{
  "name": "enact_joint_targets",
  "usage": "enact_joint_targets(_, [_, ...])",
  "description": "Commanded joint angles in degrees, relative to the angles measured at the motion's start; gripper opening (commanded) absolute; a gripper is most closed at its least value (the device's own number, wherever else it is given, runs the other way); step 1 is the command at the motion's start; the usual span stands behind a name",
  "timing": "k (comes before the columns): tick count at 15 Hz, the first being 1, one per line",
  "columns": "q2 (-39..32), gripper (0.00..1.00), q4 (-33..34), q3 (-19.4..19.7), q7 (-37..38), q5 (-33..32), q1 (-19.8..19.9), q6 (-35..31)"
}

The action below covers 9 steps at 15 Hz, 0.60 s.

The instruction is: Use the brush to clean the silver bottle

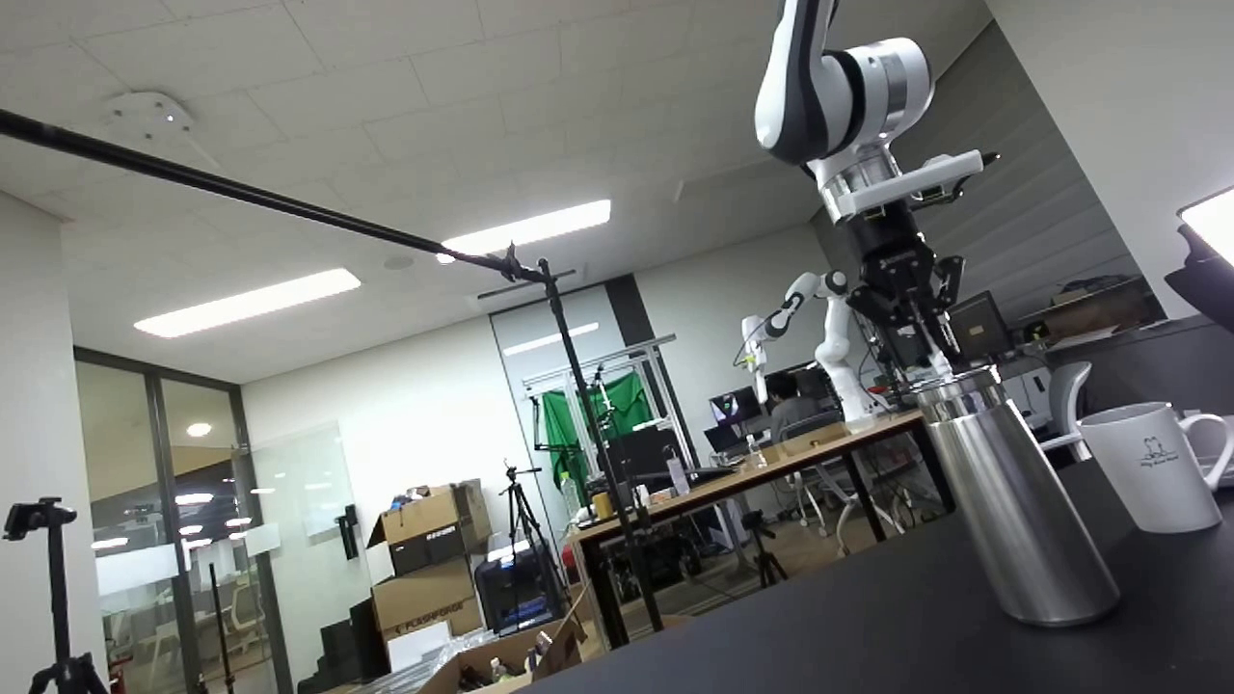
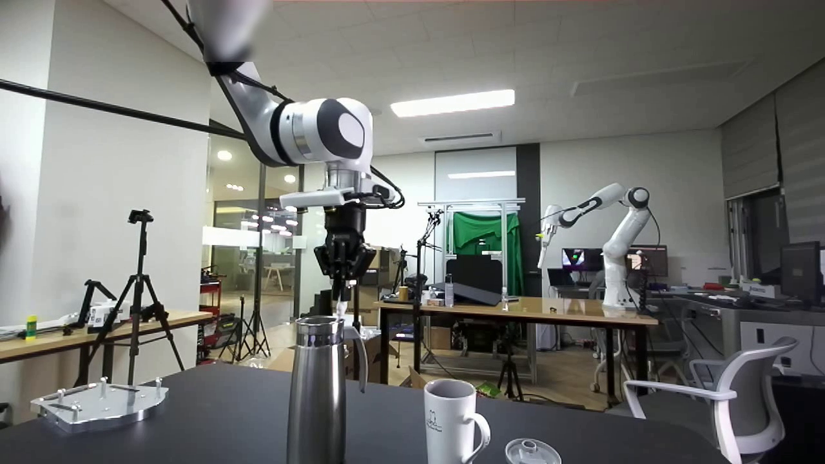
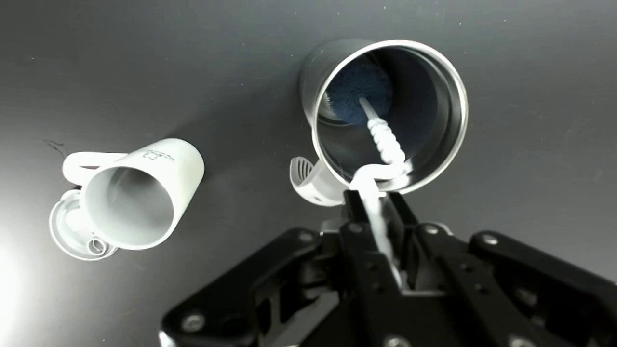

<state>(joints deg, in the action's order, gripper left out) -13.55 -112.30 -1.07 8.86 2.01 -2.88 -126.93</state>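
The silver bottle [image 1: 1022, 511] stands upright and uncapped on the dark table. It shows in both exterior views [image 2: 316, 399], and its open mouth and rim show in the wrist view [image 3: 463, 113]. The brush [image 3: 385, 142] has a white twisted handle that runs down inside the bottle to a round dark-blue head near the bottom. My gripper [image 3: 376, 194] is just above the bottle's rim, with its fingers close together around the upper handle. It also shows above the mouth in both exterior views [image 1: 942, 349] [image 2: 340, 293]. The brush's head is hidden in the exterior views.
A white mug [image 2: 449, 422] stands beside the bottle; in the wrist view it is at the left [image 3: 185, 168]. A clear round lid [image 2: 532, 452] lies by the mug. The bottle's side handle [image 2: 362, 351] sticks out. A silver metal plate with pegs [image 2: 103, 407] lies on the table.
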Motion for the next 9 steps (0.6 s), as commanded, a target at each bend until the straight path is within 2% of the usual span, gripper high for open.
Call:
enact_joint_targets(1, [4.05,0.04,1.34,-0.28,1.56,-1.74,-1.05,4.09])
enact_joint_targets(5, [8.82,0.04,3.3,-1.05,0.99,-2.79,-1.67,7.9])
enact_joint_targets(9, [7.24,0.04,1.61,-1.71,-0.38,-1.9,-1.52,8.05])
